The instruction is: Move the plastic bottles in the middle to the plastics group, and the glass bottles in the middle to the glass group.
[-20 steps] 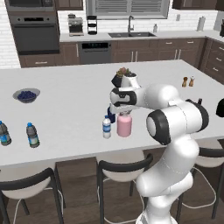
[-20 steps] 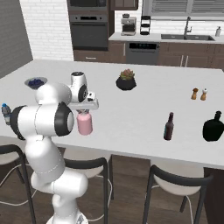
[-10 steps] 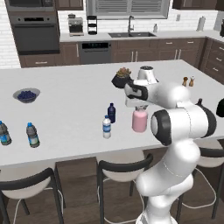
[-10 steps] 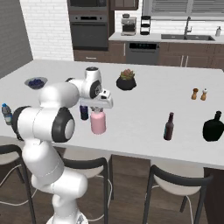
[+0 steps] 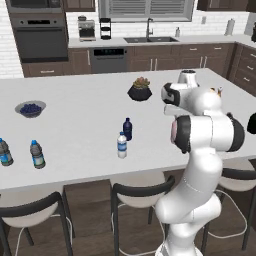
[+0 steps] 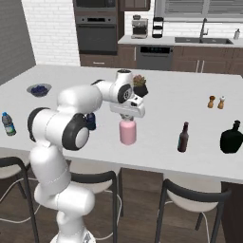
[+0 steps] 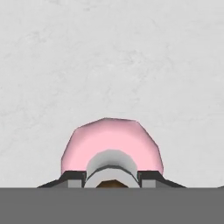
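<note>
Pink bottle carried off the middle, toward the glass end of the desk.

I have the fingers (image 6: 127,117) clenched on the neck of the pink bottle (image 6: 127,132), now further along the front edge toward the dark brown bottle (image 6: 183,137); the clear bottle (image 5: 121,145) and navy bottle (image 5: 127,129) remain mid-desk. The right base view shows the remaining gap; the hand view shows the grip on the neck, and whether the bottle touches the desk (image 6: 199,123) I cannot tell.

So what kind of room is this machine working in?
It looks like a home kitchen, computer-rendered rather than real: a built-in wall oven, a sink with a tap on the back counter, and a big white island counter with stools tucked under it.
</note>
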### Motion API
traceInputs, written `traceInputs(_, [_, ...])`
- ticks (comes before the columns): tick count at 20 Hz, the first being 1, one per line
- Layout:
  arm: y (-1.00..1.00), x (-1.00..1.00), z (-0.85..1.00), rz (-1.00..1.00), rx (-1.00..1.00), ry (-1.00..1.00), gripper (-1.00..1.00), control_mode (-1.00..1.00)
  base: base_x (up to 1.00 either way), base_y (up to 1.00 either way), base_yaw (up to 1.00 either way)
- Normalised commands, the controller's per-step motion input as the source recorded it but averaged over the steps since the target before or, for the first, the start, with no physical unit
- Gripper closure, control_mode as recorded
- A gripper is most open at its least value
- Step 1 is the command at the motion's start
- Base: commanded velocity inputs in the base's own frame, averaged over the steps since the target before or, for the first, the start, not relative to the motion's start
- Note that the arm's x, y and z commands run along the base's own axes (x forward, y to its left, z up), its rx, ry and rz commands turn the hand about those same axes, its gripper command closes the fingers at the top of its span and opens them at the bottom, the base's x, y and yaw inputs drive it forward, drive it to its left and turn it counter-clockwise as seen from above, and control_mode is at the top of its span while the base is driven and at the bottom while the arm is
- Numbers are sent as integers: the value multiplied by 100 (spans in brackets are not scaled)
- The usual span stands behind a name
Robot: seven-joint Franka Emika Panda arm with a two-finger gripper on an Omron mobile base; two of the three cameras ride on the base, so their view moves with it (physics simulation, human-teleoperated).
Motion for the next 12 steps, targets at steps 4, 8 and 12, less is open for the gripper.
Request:
traceInputs(4, [-100, 26, -1, -12, 0, 0, 100, -100, 0, 0, 0])
traceInputs(8, [-100, 17, -9, -11, 0, 0, 100, -100, 0, 0, 0])
traceInputs(12, [-98, 14, -1, -12, 0, -1, 100, -100, 0, 0, 0])
